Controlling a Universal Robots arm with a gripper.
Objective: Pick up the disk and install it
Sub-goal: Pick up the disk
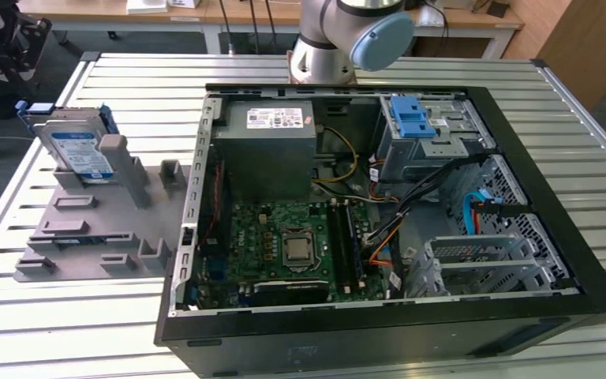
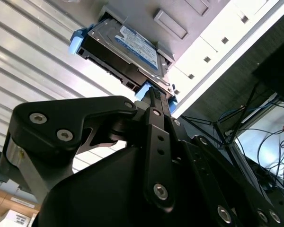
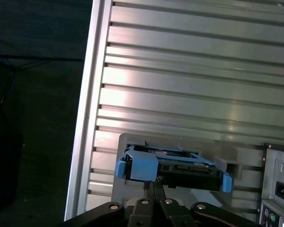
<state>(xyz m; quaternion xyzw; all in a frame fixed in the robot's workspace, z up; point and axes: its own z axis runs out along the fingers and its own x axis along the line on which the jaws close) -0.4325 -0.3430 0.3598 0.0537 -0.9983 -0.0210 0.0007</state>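
One flat silver hard disk with a white-and-blue label and a bright blue plastic carrier frame stands on edge in one grey moulded holding fixture, on the exterior view's left side of the ribbed aluminium table. In both wrist views the disk lies just beyond the tips of the one black gripper. The two fingers are drawn together with no gap visible and nothing between them. Whether the tips touch the blue frame cannot be told.

On the exterior view's right of the fixture lies one open black computer case. It contains one grey power-supply box, one green motherboard and one silver perforated cage bearing one blue plastic latch. One grey robot arm rises behind the case.
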